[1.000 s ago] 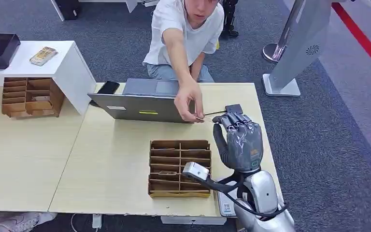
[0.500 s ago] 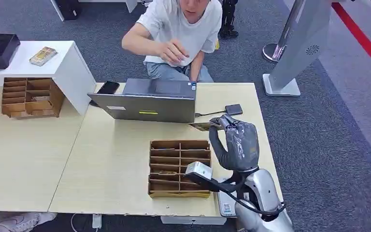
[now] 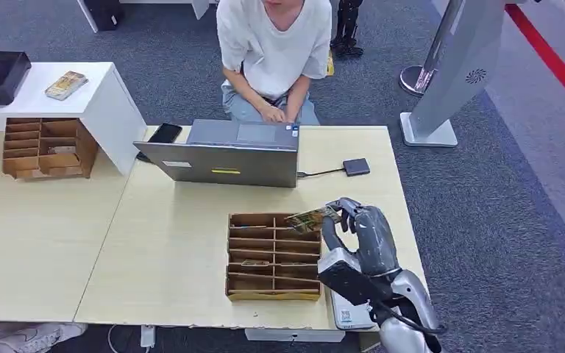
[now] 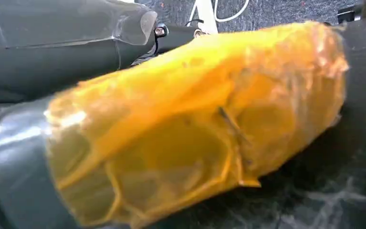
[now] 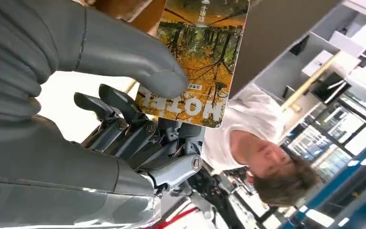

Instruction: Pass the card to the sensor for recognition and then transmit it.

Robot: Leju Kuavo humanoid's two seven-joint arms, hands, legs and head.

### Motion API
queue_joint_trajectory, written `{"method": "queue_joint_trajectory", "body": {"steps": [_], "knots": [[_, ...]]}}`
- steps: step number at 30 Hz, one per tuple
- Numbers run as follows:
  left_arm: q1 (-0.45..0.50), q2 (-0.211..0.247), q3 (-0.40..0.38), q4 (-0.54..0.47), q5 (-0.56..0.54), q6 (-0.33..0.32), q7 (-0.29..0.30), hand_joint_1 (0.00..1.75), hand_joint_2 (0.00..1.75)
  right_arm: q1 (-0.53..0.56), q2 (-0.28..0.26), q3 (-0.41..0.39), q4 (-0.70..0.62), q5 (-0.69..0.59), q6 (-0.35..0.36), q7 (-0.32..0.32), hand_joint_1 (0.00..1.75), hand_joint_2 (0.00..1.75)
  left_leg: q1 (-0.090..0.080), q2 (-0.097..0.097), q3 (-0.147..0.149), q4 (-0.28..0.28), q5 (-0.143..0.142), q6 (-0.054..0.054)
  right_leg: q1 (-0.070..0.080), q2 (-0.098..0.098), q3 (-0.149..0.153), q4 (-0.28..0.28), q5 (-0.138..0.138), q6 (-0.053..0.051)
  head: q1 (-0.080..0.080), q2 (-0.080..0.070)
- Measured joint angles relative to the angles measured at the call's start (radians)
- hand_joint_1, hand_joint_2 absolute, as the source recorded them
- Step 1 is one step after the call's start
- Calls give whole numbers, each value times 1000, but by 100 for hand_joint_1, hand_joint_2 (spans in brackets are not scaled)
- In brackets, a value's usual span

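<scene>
1. My right hand pinches the card between thumb and fingers, over the far-right corner of the cardboard organizer.
2. Left hand: wrapped in yellow film, grip unclear.
3. Risk: the hold looks shallow, so the card could slip into the organizer before reaching the sensor.

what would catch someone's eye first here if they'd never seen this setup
Probably the right hand at the near right of the table, pinching a card with an orange autumn-forest print between thumb and fingers, above the brown slotted organizer. Next, the person in a white shirt seated across the table behind the grey laptop.
</scene>
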Motion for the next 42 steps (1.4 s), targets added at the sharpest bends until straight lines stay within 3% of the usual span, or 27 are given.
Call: {"method": "queue_joint_trajectory", "body": {"steps": [5,13,20,27,34,42], "knots": [[8,0,-2,6,6,53,3,0,0,30,-25,-39,-3,-112,68,-3,175,175,0,0,0,0,0,0,0,0,0,0,0,0,0,0],[9,0,-10,6,14,53,3,0,0,55,-64,-89,2,-206,134,-2,175,175,0,0,0,0,0,0,0,0,0,0,0,0,0,0],[9,2,-19,8,21,53,1,0,0,82,-116,-119,38,-345,244,-9,175,175,0,0,0,0,0,1,0,-1,0,0,0,0,0,0],[9,4,-31,8,26,53,-6,0,0,90,-148,-124,70,-369,266,-9,175,175,0,0,0,0,0,1,0,0,0,0,0,0,0,0],[9,9,-55,9,29,53,-20,0,0,92,-211,-123,114,-451,340,-8,175,175,0,0,-1,0,0,1,0,-1,0,0,0,0,0,0],[12,16,-100,14,32,115,-31,0,0,88,-281,-98,174,-470,372,-9,175,175,-1,-1,-1,0,-1,1,-1,-1,0,0,0,0,0,0]]}}
